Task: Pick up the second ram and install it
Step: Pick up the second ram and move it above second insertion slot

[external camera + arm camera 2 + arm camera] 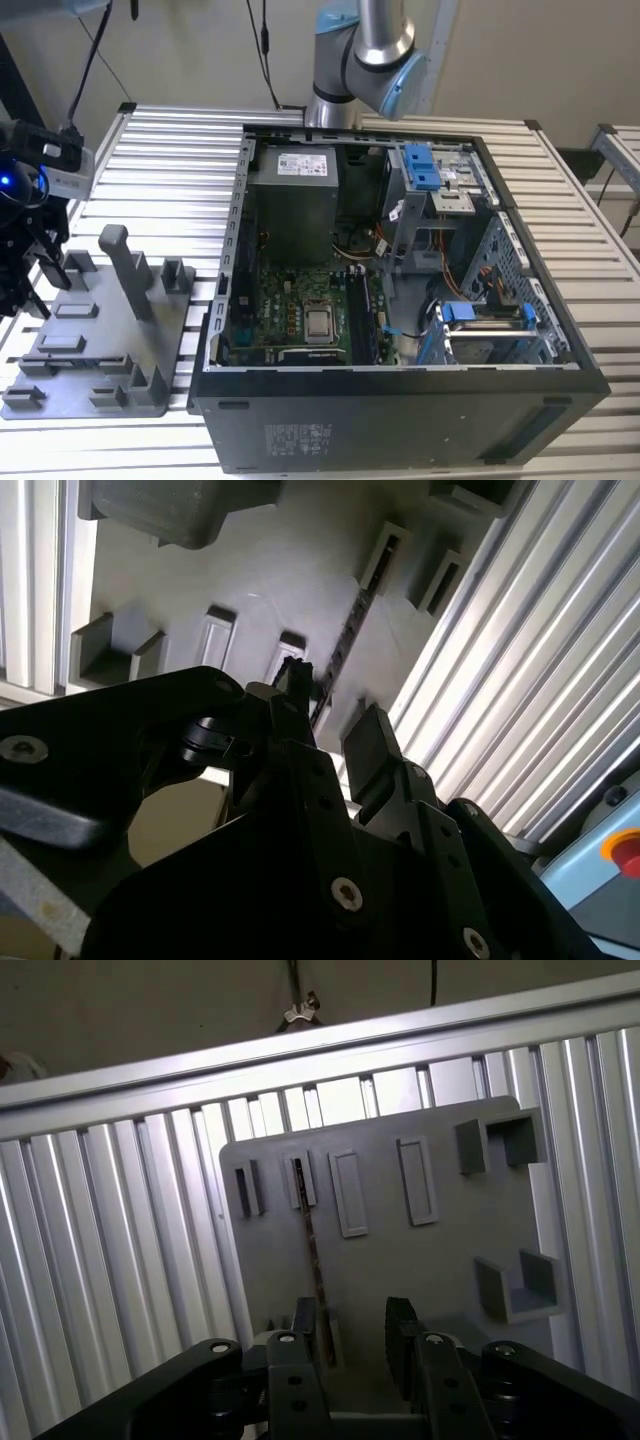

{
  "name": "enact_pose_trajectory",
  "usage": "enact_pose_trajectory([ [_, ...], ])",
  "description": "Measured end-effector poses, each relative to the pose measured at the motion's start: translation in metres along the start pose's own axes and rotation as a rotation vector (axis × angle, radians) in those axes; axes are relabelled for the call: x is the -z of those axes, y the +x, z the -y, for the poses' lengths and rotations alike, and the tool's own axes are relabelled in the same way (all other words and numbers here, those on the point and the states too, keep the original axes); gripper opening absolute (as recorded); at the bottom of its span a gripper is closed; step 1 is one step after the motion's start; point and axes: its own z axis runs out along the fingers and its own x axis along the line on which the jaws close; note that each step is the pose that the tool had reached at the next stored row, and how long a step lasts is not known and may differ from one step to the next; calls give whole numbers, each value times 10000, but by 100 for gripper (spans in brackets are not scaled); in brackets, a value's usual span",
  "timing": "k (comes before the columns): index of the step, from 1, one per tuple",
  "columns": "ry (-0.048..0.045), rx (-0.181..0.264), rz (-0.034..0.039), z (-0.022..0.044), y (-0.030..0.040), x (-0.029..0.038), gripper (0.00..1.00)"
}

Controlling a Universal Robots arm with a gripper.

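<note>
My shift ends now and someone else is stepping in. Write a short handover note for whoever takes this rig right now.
Gripper: open, low over the grey holder tray.
Second ram: on edge in its tray slot, apparently between the fingers, close to one, not clamped.
Computer case: open, to the exterior view's right of the tray.
Done: gripper lined up at the ram.
Left: ram not yet picked up or installed.

Grey tray [100, 345] beside open computer case [400, 410].
</note>
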Motion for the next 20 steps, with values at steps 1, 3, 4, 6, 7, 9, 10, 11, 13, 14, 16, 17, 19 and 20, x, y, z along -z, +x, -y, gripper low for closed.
enact_pose_trajectory([
  [1, -1, 0, -1, 0, 0, -4, 42],
  [3, 0, 0, 0, 0, 0, -12, 42],
  [4, -1, 0, -1, 0, 1, -14, 42],
  [6, -1, 0, -1, 1, 0, -17, 42],
  [7, 0, 0, 0, 1, 1, -18, 42],
  [9, 0, 0, 0, 1, 1, -21, 42],
  [10, 1, 0, 1, 1, 0, -23, 42],
  [11, 0, 0, 1, 1, 0, -25, 42],
  [13, 0, 0, 1, 1, 1, -29, 42],
  [14, 0, 0, 1, 1, 1, -31, 42],
  [16, 0, 0, 1, 1, 1, -35, 42],
  [17, 0, 0, 0, 1, 1, -37, 42],
  [19, 0, 0, 0, 1, 1, -41, 42],
  [20, 0, 0, 0, 1, 1, -43, 42],
])
